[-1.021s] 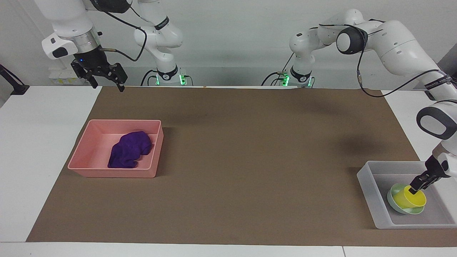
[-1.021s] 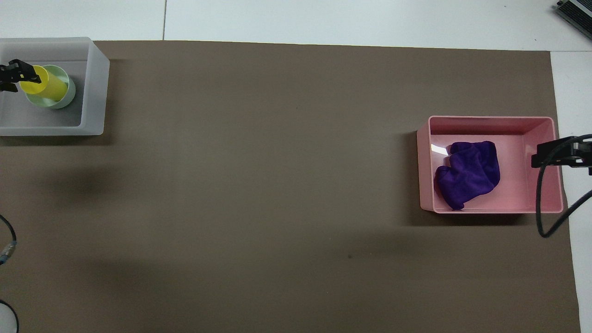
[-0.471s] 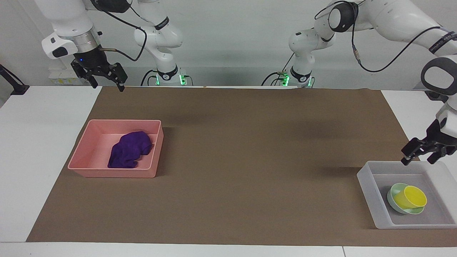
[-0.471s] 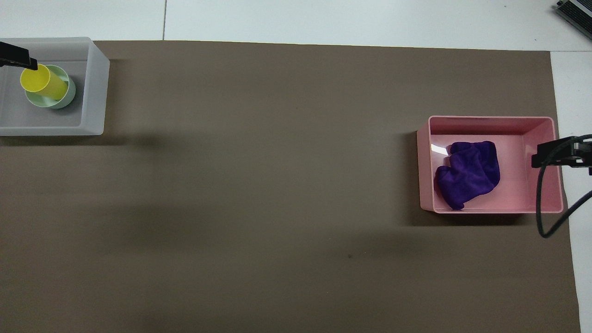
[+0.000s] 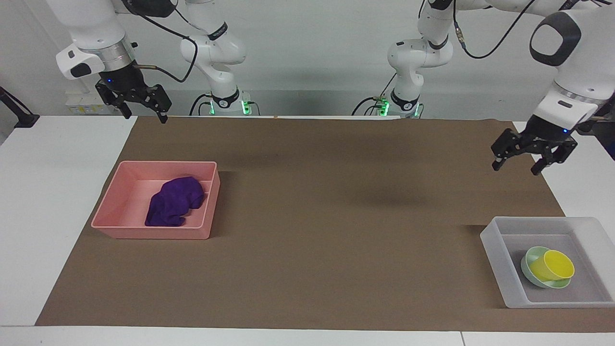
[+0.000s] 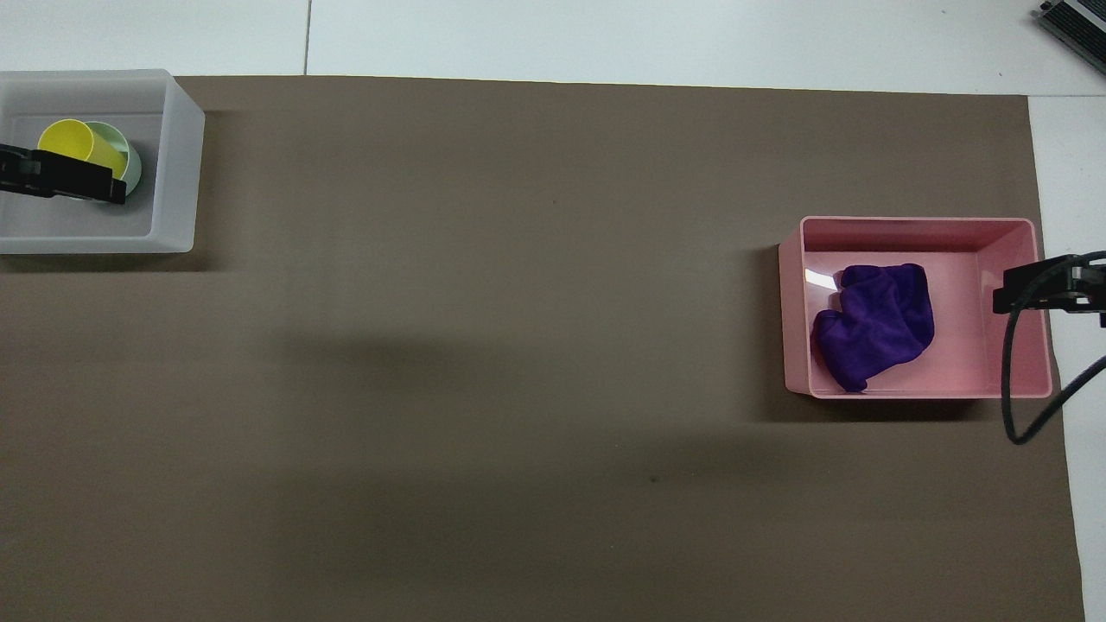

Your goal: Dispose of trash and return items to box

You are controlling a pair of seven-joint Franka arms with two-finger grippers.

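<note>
Deep-purple cloth (image 5: 174,206), pink tray (image 5: 115,205), bright-yellow cup (image 5: 556,265), mint-green bowl (image 5: 531,257), translucent whitish box (image 5: 495,250), brown mat (image 5: 336,216)

A matt brown paper-like mat (image 5: 307,216) covers the table, and on it a soft, fuzzy purple cloth (image 5: 174,206) lies in a smooth pink plastic tray (image 5: 144,233), while a frosted translucent plastic box (image 5: 495,250) holds a glossy yellow plastic cup (image 5: 557,266).

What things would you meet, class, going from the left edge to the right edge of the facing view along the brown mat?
Pink tray → purple cloth lying in it → translucent box → mint-green bowl → yellow cup resting tilted in the bowl.
</note>
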